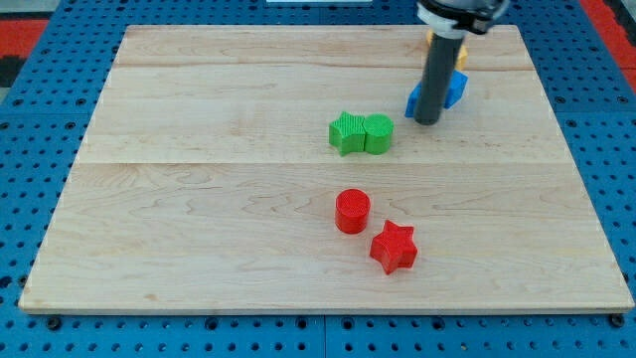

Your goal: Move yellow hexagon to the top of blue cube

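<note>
**Rod tip set against the blue block near the board's upper right**

A pale wooden board (pixel 248 219) made of joined planks, with fine grain and two seam lines running across it, is seen lying on a blue perforated surface (pixel 30 328). A red patch of the same perforated kind is visible at the view's top corners.

My tip (pixel 427 121) is found at the lower end of a smooth, dark, cylindrical rod, planted on the board at about 2 to 3 o'clock from the board's middle. No claw is carried by this arm, so no spread or pinch can be reported; only the plain rod is shown.

The blue cube (pixel 453 89), a matte block with flat faces, is largely hidden behind the rod; it is seen on both sides of it, and the tip appears to be touching its lower left edge. The yellow hexagon (pixel 461 52) is mostly covered by the rod and the arm's head; only a small orange-yellow sliver is seen at 12 o'clock from the blue cube, just beside it. Its shape cannot be made out.

At 8 o'clock from the tip, two ribbed green blocks are seen touching: a green star (pixel 347 132) and a rounded green block (pixel 379 133). Further toward 6 o'clock, a red cylinder (pixel 352 211) and a red star (pixel 394 247) are placed close together.
</note>
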Controlling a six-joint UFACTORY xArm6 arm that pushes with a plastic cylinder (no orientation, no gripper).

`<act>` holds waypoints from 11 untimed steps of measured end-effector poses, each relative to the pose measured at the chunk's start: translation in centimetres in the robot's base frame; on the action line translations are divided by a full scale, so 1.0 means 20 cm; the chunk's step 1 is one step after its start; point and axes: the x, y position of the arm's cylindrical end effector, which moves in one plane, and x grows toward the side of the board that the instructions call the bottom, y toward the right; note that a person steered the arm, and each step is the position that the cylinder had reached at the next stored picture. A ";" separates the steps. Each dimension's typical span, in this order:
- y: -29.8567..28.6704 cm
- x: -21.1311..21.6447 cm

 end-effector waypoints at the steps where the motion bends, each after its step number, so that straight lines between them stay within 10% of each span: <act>1: 0.10 0.05; 11: 0.46 -0.57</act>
